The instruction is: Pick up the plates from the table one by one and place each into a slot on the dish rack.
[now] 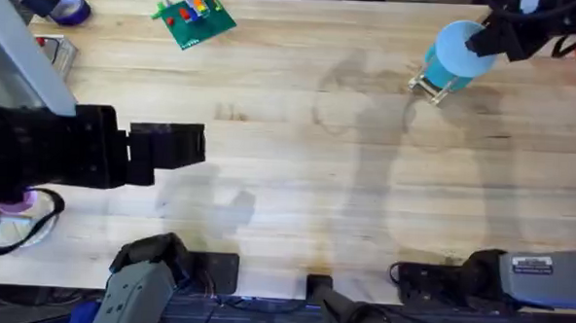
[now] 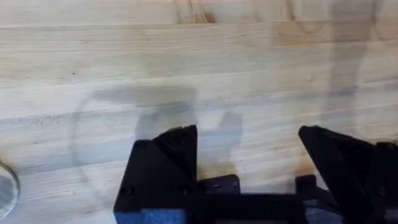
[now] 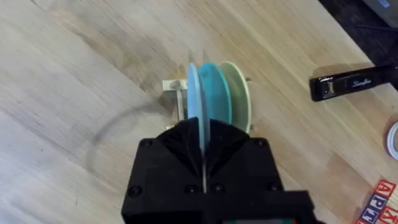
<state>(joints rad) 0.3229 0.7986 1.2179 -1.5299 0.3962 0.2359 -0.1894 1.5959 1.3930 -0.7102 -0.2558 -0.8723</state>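
The small light-wood peg dish rack (image 3: pixel 177 93) is largely hidden: two plates stand upright in it side by side, with a third held beside them, and from overhead just a corner of its frame shows at the far right of the light wooden butcher-block table (image 1: pixel 297 172). The pale sky-blue round plate (image 3: pixel 194 102) is held on edge at the rack, its upper rim hidden between the black fingers of the right gripper (image 3: pixel 204 146), which is clamped on it. Just beside it stands the teal plate (image 3: pixel 215 93), then a cream-coloured plate (image 3: pixel 239 93), both partly covered. A black stapler (image 3: pixel 351 86) lies nearby, bearing pale script that looks like "Swingline". Lettered toy blocks (image 3: pixel 377 205) are cut off at the edge. The left gripper (image 2: pixel 249 162) hangs over bare wood, jaws spread wide, holding nothing.
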